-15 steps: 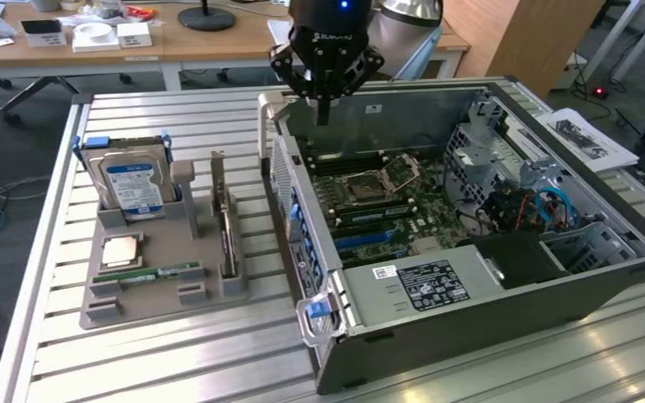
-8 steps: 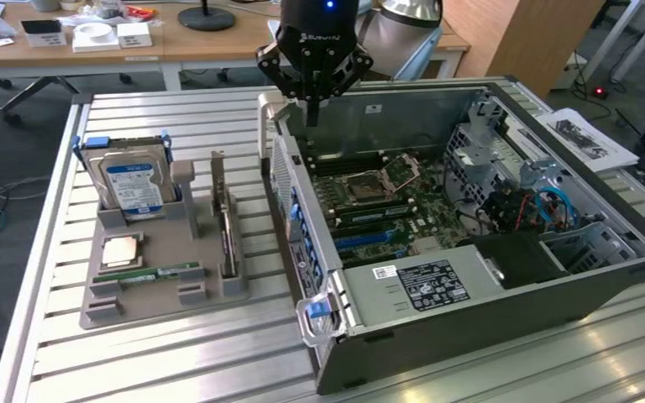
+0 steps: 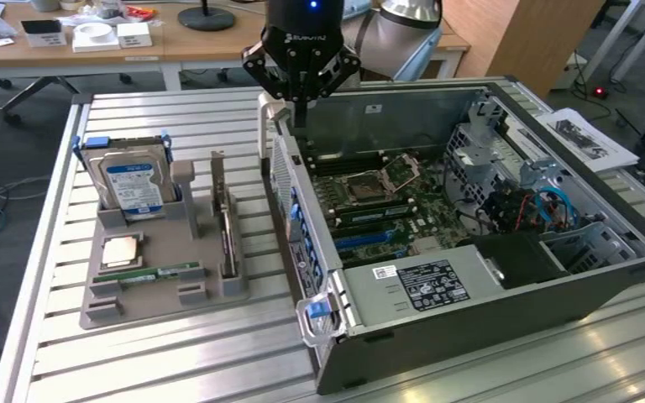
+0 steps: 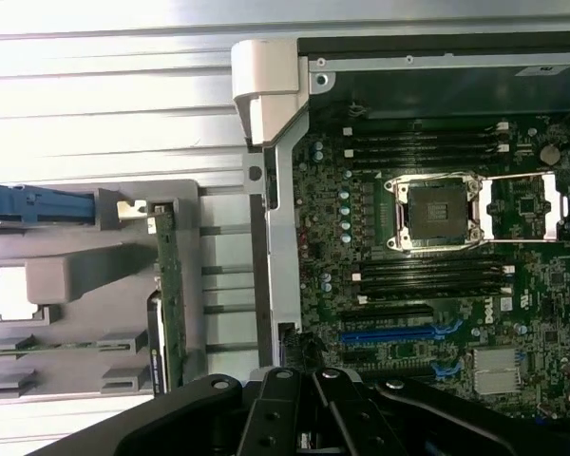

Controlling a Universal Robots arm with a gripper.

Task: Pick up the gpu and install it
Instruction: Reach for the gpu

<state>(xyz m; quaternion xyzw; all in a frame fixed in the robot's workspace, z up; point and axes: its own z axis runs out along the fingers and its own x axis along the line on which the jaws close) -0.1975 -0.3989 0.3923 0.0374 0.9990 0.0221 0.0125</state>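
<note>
The hand (image 3: 298, 99) hangs over the far corner of the open computer box (image 3: 591, 277). It is right above the side wall of the box that faces the grey tray (image 3: 154, 306). Its fingers are pressed tight together and it holds nothing.

The gpu card (image 3: 224, 231) is not in the computer box. It stands on its thin edge in a slot of the grey tray, on the side of the tray closest to the box. Its metal end points up. The hand is well apart from it and does not touch it.

The tray lies on the metal worktop (image 3: 132, 369), at the exterior view's left of the box. In the tray, a hard drive (image 3: 132, 180) with a blue and white label stands up. A square chip (image 3: 121, 250) lies flat near it. A thin green memory stick (image 3: 160, 273) stands on its long edge just beside the chip.

Inside the box lies a big green board (image 3: 412, 220). It has a square socket (image 3: 364, 189) in the middle and long blue slots (image 3: 362, 242) lower down.
</note>
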